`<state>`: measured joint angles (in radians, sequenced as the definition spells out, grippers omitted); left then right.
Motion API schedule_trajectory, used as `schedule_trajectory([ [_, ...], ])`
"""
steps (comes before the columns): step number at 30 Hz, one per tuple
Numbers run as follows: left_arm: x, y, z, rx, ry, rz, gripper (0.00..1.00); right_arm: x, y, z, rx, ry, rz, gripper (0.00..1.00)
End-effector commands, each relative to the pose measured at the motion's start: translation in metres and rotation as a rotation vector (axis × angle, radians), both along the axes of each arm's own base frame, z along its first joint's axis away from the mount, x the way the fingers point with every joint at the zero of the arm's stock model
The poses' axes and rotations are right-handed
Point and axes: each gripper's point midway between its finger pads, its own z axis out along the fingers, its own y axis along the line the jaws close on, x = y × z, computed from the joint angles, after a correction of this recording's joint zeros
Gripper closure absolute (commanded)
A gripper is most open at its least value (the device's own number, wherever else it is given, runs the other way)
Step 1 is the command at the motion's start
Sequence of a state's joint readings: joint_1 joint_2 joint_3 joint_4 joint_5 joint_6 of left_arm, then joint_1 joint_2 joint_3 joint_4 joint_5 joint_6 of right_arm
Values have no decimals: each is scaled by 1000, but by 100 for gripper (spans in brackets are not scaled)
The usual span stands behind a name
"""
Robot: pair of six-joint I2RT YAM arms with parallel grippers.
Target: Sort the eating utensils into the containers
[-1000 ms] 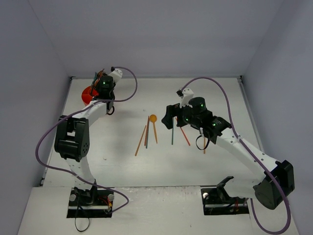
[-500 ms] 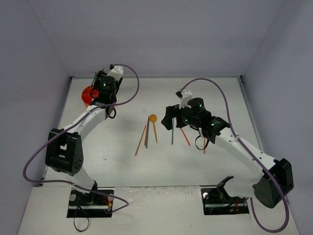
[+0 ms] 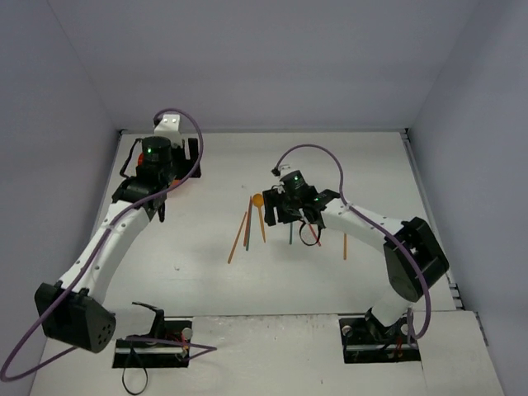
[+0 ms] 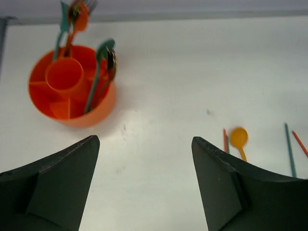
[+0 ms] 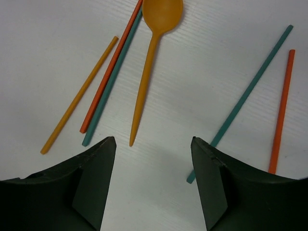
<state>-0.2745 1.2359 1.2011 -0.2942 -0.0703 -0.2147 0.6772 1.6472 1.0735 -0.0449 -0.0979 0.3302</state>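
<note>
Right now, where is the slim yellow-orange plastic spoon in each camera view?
Top external: the yellow-orange plastic spoon lies at table centre.
Left wrist: spoon right of centre.
Right wrist: spoon at top centre.
Shared landmark: the slim orange chopstick lying just beside it.

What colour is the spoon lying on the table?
The slim spoon is golden yellow; right wrist view shows best.
</note>
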Motion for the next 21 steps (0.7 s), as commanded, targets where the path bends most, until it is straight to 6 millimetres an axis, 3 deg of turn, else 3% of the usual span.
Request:
schedule_trajectory([
  [1,-53,-14,-9,-164,101,-57,22,26,16,5,-46,-76,-81,44],
  [9,-90,-8,-11,-220,100,-50,22,45,32,-21,-102,-63,-146,54],
  [21,-110,-21,-14,-314,128,-93,22,54,35,-50,-186,-53,-203,70],
])
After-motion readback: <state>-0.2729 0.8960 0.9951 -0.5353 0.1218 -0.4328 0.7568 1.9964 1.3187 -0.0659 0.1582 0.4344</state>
